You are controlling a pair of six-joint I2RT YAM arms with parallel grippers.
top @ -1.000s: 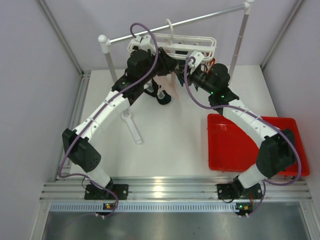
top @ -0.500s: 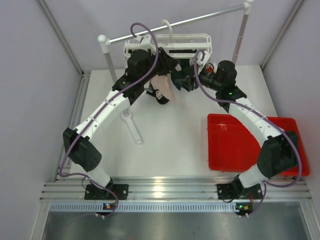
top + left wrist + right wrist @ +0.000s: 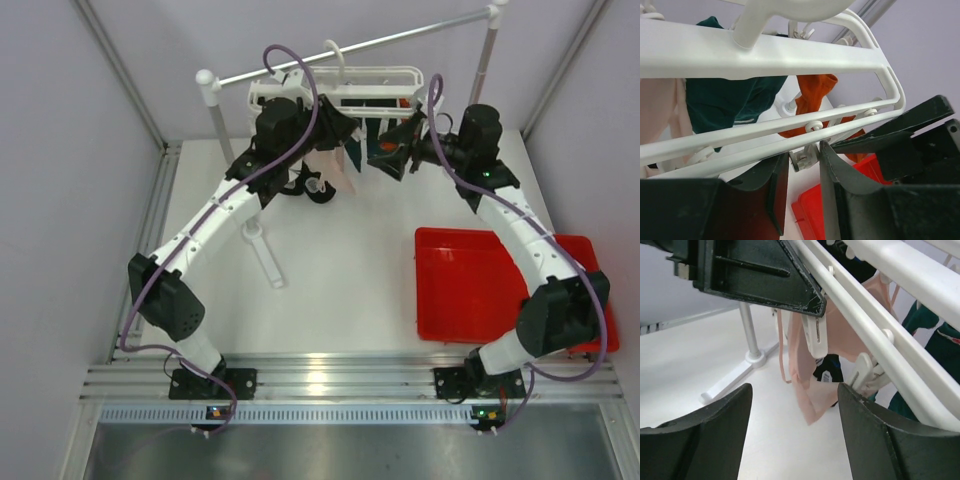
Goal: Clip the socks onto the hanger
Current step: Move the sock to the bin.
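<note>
The white hanger hangs by its hook from the grey rail. My left gripper reaches up under it, shut on a small white clip below the hanger's lower rail. A pale pink sock hangs from a clip, with a black sock behind it. A dark teal sock and an orange sock hang further along. My right gripper sits just right of the socks, open, with nothing between its fingers.
The grey rail rests on two white-capped posts; one post's foot stands on the table near the socks. A red tray lies on the right, under the right arm. Grey walls close in on both sides.
My right gripper has opened and drawn back to the right. The pale pink sock now hangs free from its clip. The hanger has swung level, and the left gripper stays on it.
</note>
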